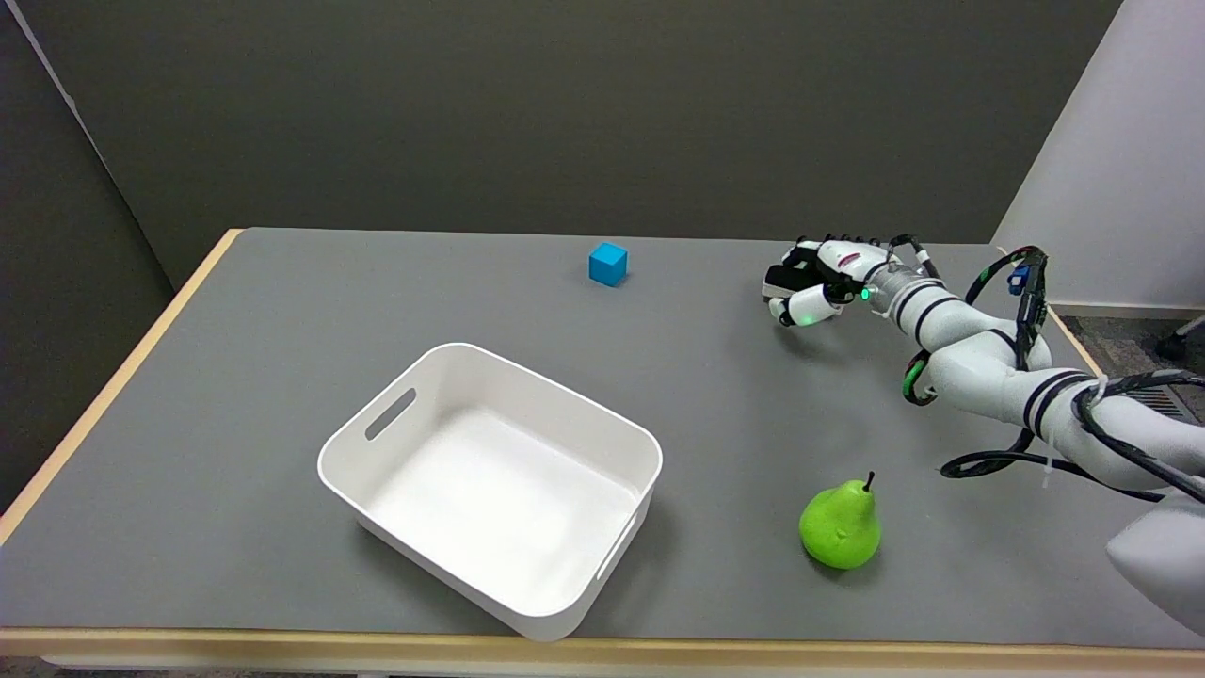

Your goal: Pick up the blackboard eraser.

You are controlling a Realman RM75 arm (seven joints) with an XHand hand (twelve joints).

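Partly hidden, dark eraser (pixel 781 277) in right hand (pixel 817 281)

Table (pixel 245 395): a grey top is seen, edged with a light wood-coloured band along the left and near sides.
Bin (pixel 490 485): a white rectangular bin with slot handles is set on the table left of centre, turned at an angle, close to the near edge.
Cube (pixel 608 264): a small blue cube is placed near the far edge, well apart from the bin.
Pear (pixel 841 525): a green pear is stood upright, stem up, to the right of the bin.
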